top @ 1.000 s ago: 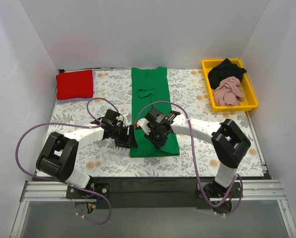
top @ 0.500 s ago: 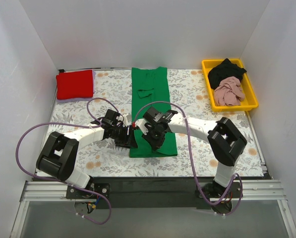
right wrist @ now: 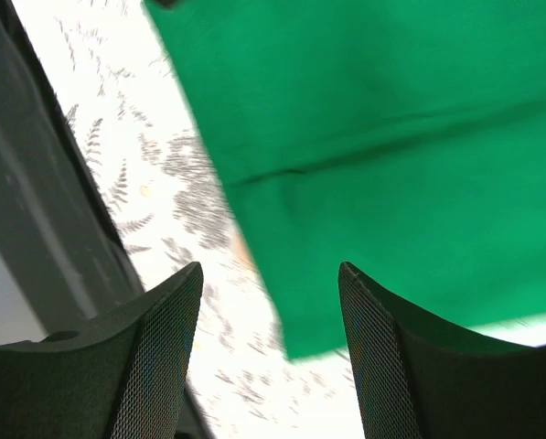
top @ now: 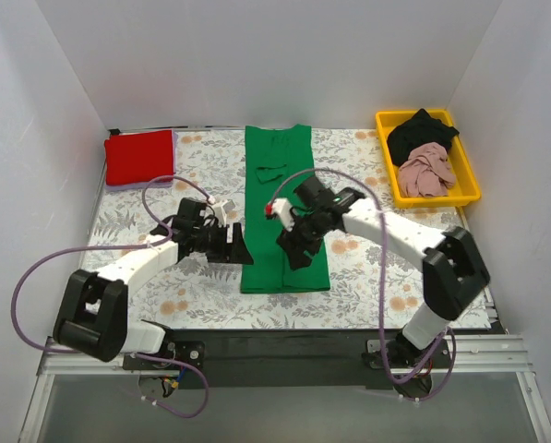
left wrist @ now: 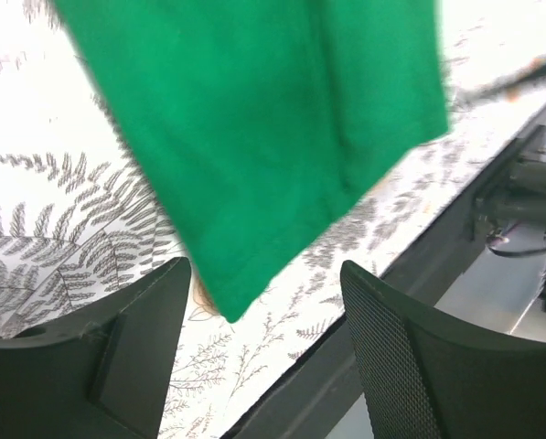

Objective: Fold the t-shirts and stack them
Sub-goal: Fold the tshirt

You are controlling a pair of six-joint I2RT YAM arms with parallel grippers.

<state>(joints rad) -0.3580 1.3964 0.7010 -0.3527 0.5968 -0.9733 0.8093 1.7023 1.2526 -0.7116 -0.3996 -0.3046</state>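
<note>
The left arm has swung. Its elbow is now closer to the near left corner of the bench (top: 386, 268), and its cable loop hangs lower and wider than one second ago. The left claw (top: 237, 247) has moved a little toward the far edge and now sits just beside the left border of the green t-shirt (top: 277, 175). The right arm has stretched out, its elbow has gone toward the right edge and its wrist toward the far edge. The right claw (top: 292, 251) now reaches back over the shirt from the far side. The shirt's near right corner lies slightly more to the left.
</note>
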